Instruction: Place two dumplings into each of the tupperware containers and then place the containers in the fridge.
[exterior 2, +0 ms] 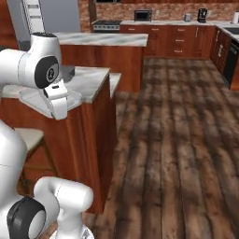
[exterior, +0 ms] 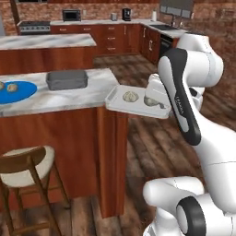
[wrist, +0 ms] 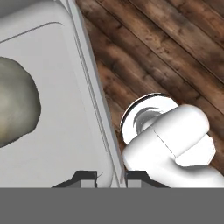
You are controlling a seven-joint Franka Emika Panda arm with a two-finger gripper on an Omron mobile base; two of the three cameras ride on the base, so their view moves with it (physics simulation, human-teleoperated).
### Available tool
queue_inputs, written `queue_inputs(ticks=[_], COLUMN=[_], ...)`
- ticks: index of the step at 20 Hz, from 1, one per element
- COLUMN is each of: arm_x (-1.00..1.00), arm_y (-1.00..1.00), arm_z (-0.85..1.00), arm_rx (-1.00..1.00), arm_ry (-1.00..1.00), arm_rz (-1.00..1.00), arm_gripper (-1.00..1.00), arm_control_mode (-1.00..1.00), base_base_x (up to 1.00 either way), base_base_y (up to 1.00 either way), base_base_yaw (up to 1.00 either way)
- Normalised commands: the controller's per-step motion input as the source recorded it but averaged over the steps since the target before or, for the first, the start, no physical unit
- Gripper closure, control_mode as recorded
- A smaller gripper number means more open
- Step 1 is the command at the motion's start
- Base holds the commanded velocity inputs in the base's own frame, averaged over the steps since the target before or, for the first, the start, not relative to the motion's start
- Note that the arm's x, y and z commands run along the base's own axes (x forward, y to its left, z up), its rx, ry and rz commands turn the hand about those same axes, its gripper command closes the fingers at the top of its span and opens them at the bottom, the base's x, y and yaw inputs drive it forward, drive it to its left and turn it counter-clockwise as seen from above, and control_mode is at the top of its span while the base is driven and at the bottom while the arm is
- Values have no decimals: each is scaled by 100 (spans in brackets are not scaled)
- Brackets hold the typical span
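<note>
Two tupperware containers were in view. One pale container point(exterior: 138, 102) hung in the air just off the edge of the marble surface point(exterior: 69, 94), and the fingers point(wrist: 111, 177) were closed on its rim, one dark tip on either side of the wall, as the hand view showed. The second, darker grey container point(exterior: 67, 79) sat on the surface well away from the fingers, beside a round blue plate point(exterior: 16, 92). Four dumplings could be counted: two inside the held container, one point(exterior: 130, 96) in its middle and one point(exterior: 152, 101) close to the fingers and partly hidden by the white hand, and two on the blue plate, one point(exterior: 12, 87) whole and one point(exterior: 1, 85) cut off by the picture's left edge. In the hand view only one dumpling point(wrist: 15, 107) showed, large and blurred, its left part cut off. In the right base view the arm covered most of the held container. The fridge point(exterior 2: 46, 16) stood at the far end of the room from the fingers, its top cut off. One wooden stool point(exterior: 25, 168) stood below the surface.
</note>
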Motion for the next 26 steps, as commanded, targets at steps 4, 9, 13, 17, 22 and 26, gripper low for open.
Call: queue_inputs(ticks=[4, 9, 13, 17, 22, 26], arm_x=[0, 0, 0, 0, 0, 0], arm_y=[0, 0, 0, 0, 0, 0], arm_z=[0, 0, 0, 0, 0, 0], arm_rx=[0, 0, 0, 0, 0, 0], arm_ry=[0, 0, 0, 0, 0, 0], arm_rz=[0, 0, 0, 0, 0, 0], arm_gripper=[100, 100, 100, 100, 100, 100], arm_control_mode=[100, 100, 100, 100, 100, 100], base_base_x=[86, 86, 94, 97, 100, 100], base_base_y=[-100, -100, -100, -100, -100, -100], base_base_yaw=[4, 5, 5, 7, 11, 13])
